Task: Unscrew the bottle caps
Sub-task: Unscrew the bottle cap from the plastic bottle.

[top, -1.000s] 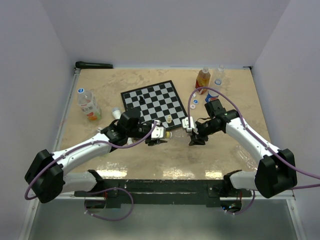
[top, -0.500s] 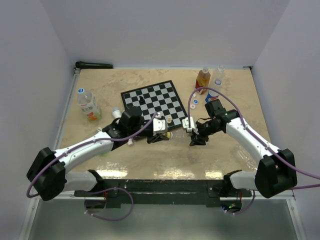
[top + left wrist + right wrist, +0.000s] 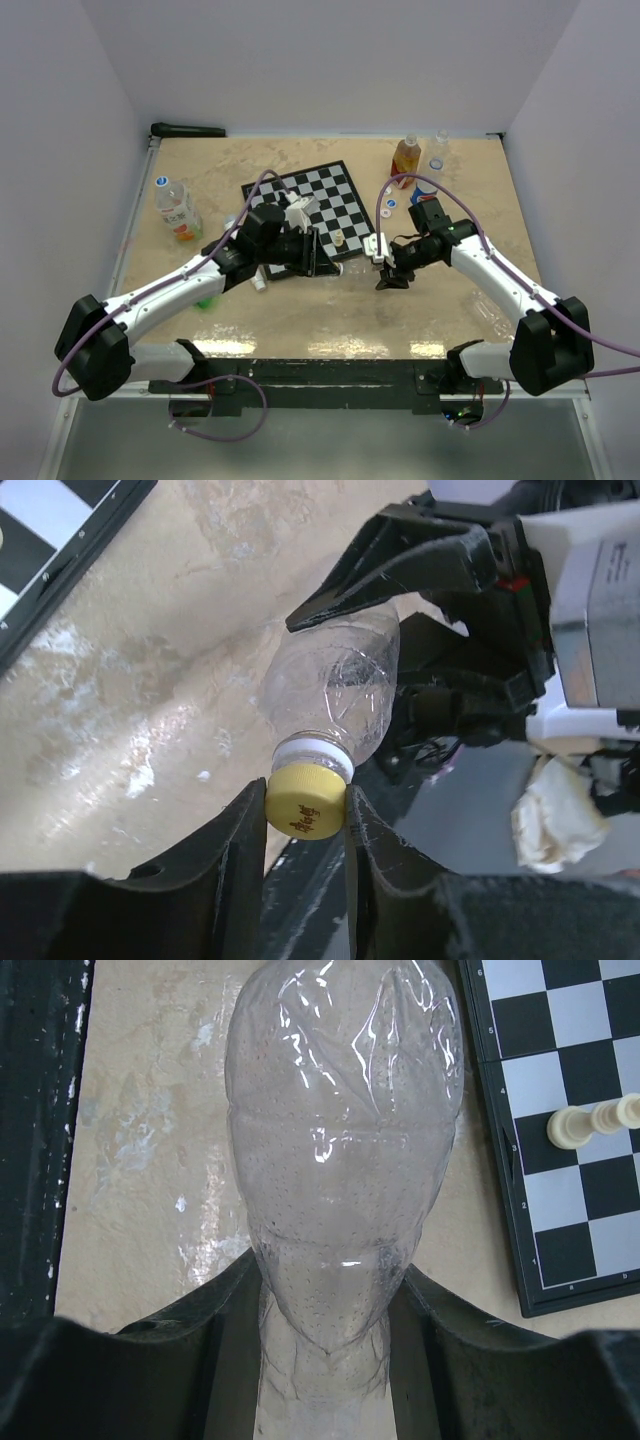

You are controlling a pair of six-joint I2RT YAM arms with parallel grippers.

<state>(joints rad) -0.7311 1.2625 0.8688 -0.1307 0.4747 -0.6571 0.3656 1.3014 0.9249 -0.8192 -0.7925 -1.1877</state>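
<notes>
Yellow cap [image 3: 305, 802] sits pinched in the left gripper [image 3: 304, 818]; the right gripper [image 3: 325, 1305] clamps the clear bottle [image 3: 340, 1130], chessboard [image 3: 570, 1090] edge just beside, seemingly not touching.

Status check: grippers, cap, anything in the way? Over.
Left gripper shut on yellow cap. Right gripper shut on clear bottle. Cap seated on neck, not yet off. Chessboard alongside, nothing blocking.
</notes>
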